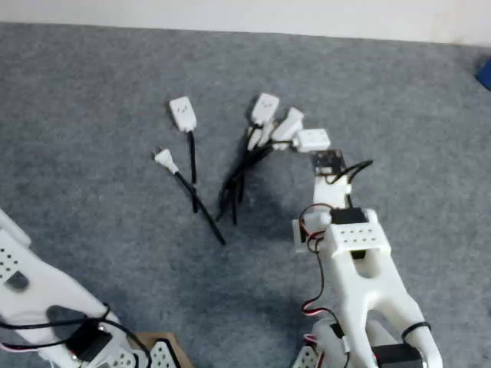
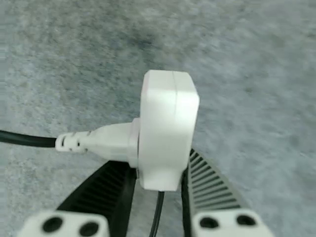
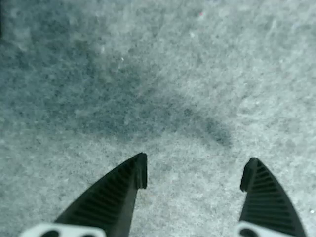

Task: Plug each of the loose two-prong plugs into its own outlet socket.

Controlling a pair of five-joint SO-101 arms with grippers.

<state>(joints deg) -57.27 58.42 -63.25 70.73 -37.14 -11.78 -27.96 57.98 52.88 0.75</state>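
An outlet socket [image 2: 168, 128], its seated plug [image 2: 106, 138] already in, is clamped by the left gripper [image 2: 159, 170]. At two o'clock of it, one loose plug [image 1: 163, 159] and an empty socket [image 1: 182, 113] are left unjoined. The right gripper [image 3: 195, 170] is held spread.

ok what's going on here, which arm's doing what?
The left gripper is closed on a white square socket block, which has a white plug on a black cord seated in its side. In the high view, that block is out of sight; the cluster there is other white sockets and plugs. One white two-prong plug lies loose on the grey carpet, beside an empty white socket. The right gripper is open over bare carpet, holding nothing.
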